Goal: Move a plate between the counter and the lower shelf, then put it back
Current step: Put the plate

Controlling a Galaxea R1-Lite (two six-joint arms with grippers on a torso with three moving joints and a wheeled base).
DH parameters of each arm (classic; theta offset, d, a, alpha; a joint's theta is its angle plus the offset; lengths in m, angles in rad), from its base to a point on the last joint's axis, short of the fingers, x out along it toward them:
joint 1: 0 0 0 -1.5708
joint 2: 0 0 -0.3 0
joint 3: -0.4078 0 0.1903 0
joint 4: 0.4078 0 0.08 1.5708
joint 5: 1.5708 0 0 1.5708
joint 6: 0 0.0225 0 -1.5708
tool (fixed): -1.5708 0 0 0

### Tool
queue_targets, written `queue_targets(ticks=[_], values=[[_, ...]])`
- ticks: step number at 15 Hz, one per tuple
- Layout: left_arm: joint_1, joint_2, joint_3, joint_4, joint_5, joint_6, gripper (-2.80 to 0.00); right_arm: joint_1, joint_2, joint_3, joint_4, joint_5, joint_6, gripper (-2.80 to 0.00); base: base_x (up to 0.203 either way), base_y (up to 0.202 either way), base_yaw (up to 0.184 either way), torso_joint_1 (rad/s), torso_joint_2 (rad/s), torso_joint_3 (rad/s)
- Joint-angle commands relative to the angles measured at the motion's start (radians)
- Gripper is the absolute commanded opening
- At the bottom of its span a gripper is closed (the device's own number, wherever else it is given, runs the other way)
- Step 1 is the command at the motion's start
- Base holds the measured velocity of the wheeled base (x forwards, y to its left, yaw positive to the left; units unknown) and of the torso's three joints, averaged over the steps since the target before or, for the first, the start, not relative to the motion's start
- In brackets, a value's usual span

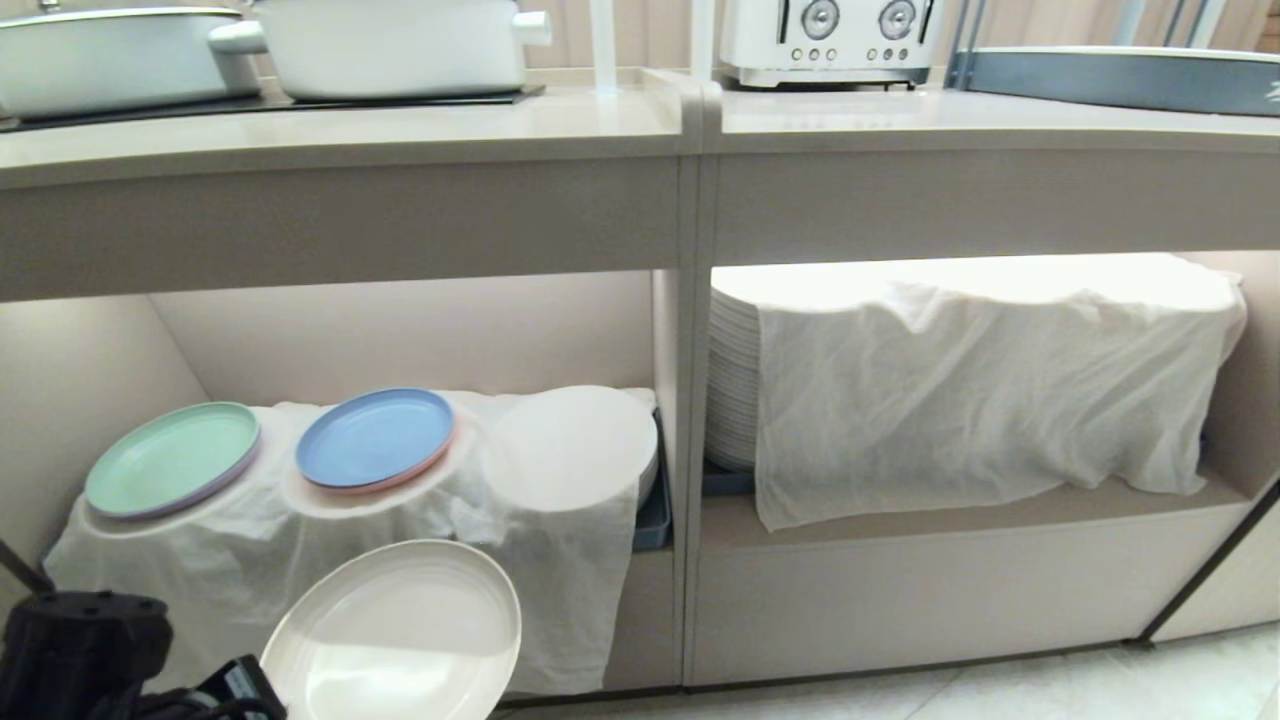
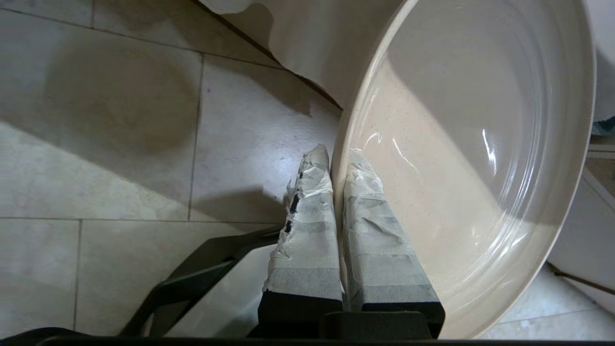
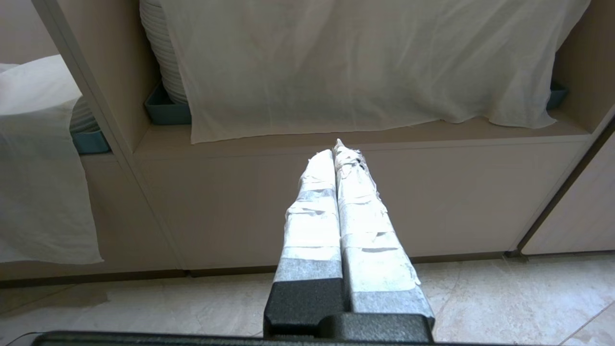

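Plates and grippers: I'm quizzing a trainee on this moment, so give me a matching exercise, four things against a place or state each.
Things:
1. cream plate
2. blue plate
3. green plate
4. right gripper

Places or states:
A. shut on nothing, before the right cubby
B. on the cloth, leftmost
C. clamped by its rim in the left gripper
D. on the cloth, atop a pink plate

Pairs: 1-C, 2-D, 3-B, 4-A

The left gripper [image 2: 336,161] has two long tapered fingers [image 2: 307,226] wrapped in wrinkled white tape, frayed at the tips, on matte black bases; the right gripper [image 3: 338,154] looks alike; in the head view, the left arm [image 1: 80,650] is bulky textured black housing.
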Motion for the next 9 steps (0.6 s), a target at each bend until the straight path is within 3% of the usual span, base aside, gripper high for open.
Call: queue_targets(ticks=[1,7,9], values=[[0.099,-0.023,0.010,-0.006,-0.054,0.042,-2.80,0.000,0.000,0.000,0.000,0.000,0.000,-2.80,0.000,0.000,0.000,0.000,0.00,0.000],[0.129,-0.058,0.011,0.000,-0.138,0.068,-2.80,0.000,0.000,0.000,0.000,0.000,0.000,-2.80,0.000,0.000,0.000,0.000,0.00,0.000],[0.132,-0.060,0.012,0.001,-0.133,0.069,-2.80,0.000,0.000,0.000,0.000,0.000,0.000,-2.80,0.000,0.000,0.000,0.000,0.00,0.000]])
